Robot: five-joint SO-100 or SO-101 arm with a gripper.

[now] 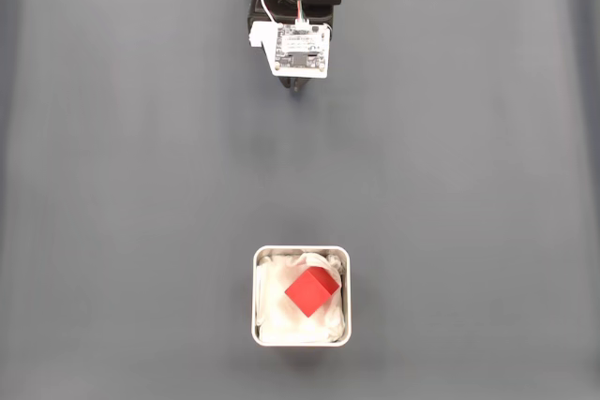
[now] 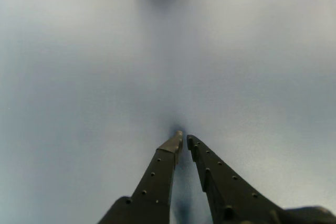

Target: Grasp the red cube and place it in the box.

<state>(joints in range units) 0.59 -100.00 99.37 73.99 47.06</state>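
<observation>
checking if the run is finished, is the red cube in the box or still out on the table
In. The fixed view shows the red cube lying tilted on the white lining inside the box, within its rim; the tool is empty.

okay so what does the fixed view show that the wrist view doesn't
The fixed view takes in the red cube lying tilted inside the box on its white lining, and the arm's body at the top edge, far from the box. The wrist view gives the gripper up close: two black fingers, tips nearly touching, nothing between them, plus a pale edge of the box at its top. Both share the plain grey table surface.
</observation>
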